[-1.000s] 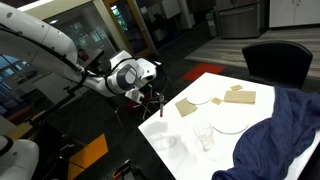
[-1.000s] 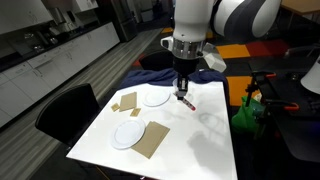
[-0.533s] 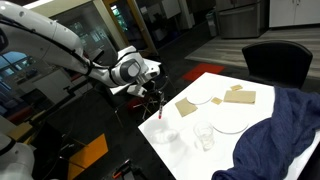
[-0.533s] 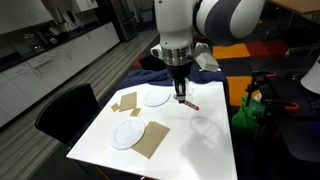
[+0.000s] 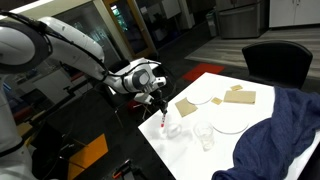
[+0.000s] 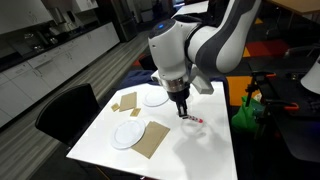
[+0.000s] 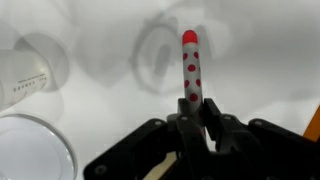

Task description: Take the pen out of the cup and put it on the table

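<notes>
One pen (image 7: 190, 62) in claw (image 7: 192, 108), table (image 6: 200, 152) edge

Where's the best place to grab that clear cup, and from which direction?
Probably its rim, from straight above: the cup stands upright with its mouth open, so one finger of the tool, once free of the pen, can go inside. The plate lies close beside it, crowding a sideways approach.

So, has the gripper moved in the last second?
Yes: the gripper, shut on the pen, has dropped lower toward the table, beside the clear cup.
</notes>
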